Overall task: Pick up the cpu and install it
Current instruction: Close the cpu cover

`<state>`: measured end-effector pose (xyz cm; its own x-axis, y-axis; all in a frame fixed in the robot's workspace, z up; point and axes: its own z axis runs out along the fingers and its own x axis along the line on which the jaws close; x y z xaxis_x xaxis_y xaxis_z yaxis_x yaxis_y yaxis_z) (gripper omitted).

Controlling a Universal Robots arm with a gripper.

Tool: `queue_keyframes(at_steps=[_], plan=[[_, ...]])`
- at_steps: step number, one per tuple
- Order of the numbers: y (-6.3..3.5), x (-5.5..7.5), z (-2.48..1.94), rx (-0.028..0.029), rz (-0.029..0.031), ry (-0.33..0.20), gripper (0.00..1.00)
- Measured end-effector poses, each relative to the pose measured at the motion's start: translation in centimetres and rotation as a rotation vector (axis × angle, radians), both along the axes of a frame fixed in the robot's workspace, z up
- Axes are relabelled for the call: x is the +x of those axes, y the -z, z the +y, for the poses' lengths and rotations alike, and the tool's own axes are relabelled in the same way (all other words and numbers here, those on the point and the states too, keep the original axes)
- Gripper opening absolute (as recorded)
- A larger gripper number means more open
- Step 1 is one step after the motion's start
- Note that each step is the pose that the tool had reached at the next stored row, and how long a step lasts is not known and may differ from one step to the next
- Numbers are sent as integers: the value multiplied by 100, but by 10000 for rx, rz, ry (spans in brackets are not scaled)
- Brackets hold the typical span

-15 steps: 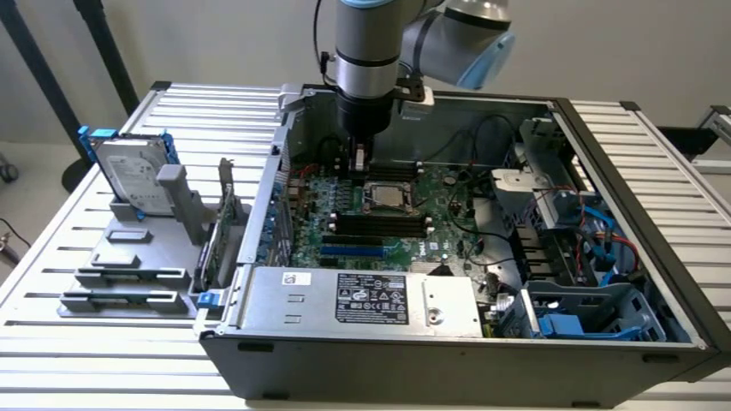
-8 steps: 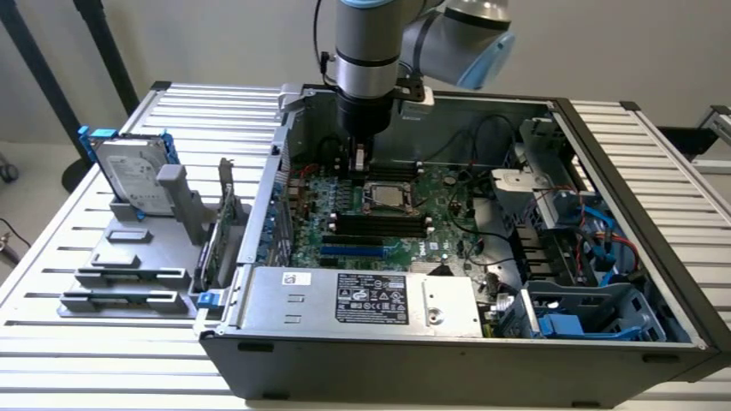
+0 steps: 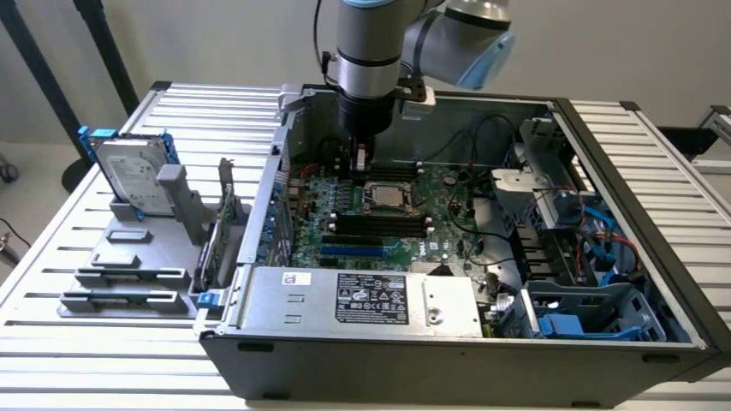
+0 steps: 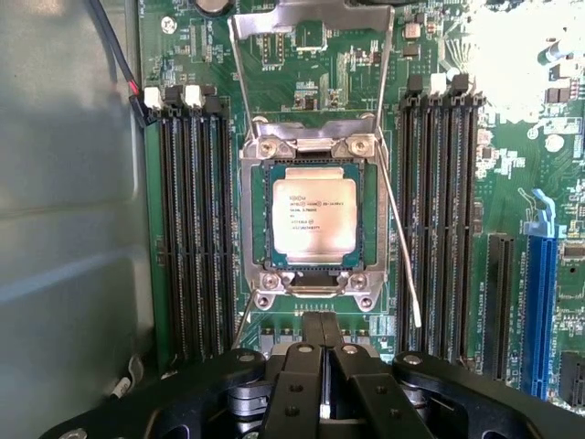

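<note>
The pincer is seen closed on nothing, held over the motherboard just beside the socket, in which the cpu lies flat. The cpu is judged light, stiff, smooth-topped and fragile beneath, and best taken by opposite edges. Its underside is hidden, and its seating cannot be told.

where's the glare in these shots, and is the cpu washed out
Wrist view: glare burns a white patch on the motherboard beside the memory slots; the cpu is evenly lit, its print visible. Exterior view: soft even light, the case interior shaded under the arm.
</note>
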<state>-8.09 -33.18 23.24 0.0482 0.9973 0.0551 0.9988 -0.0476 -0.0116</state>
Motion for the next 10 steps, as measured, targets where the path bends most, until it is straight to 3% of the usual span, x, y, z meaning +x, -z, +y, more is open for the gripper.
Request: queue_keyframes(at_steps=[10], plan=[[-184, 339, -103, 26, 10, -1, 11]])
